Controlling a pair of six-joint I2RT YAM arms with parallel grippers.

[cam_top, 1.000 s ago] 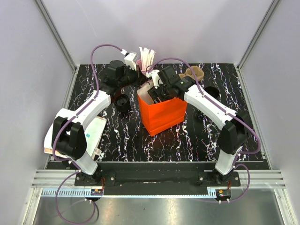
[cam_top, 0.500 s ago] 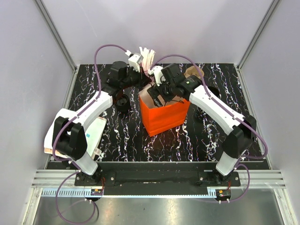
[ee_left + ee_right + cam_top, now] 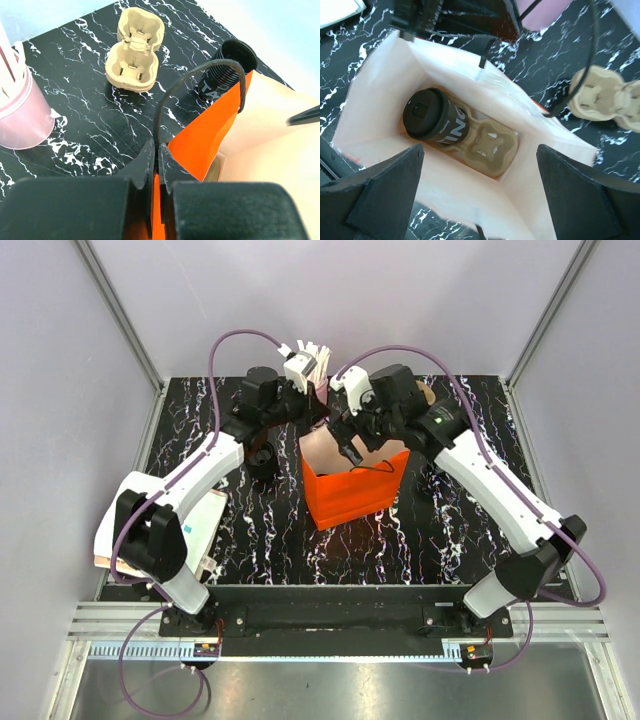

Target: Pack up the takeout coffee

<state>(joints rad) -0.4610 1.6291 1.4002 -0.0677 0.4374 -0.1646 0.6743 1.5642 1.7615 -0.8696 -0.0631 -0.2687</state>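
Note:
The takeout coffee (image 3: pixel 432 120), a black lidded cup, lies tilted at the bottom of the orange paper bag (image 3: pixel 350 495), one end in a tan cardboard carrier (image 3: pixel 490 145). My right gripper (image 3: pixel 480 200) hangs above the bag's mouth, wide open, with nothing between its fingers. In the top view the right gripper (image 3: pixel 358 443) is over the bag's far edge. My left gripper (image 3: pixel 156 160) is shut on the bag's far black cord handle (image 3: pixel 200 80), above the rim.
A second tan carrier (image 3: pixel 135 52) lies on the marble table behind the bag. A pink cup of white sticks (image 3: pixel 17 110) stands at the back. A ribbed black stack (image 3: pixel 225 67) is beside the bag. An open black cup (image 3: pixel 262 458) sits left; white napkins (image 3: pixel 200 520) lie near the left edge.
My right gripper has risen out of the bag and opened wide. The right arm has swung up and to the right. The left gripper keeps its hold on the cord handle.

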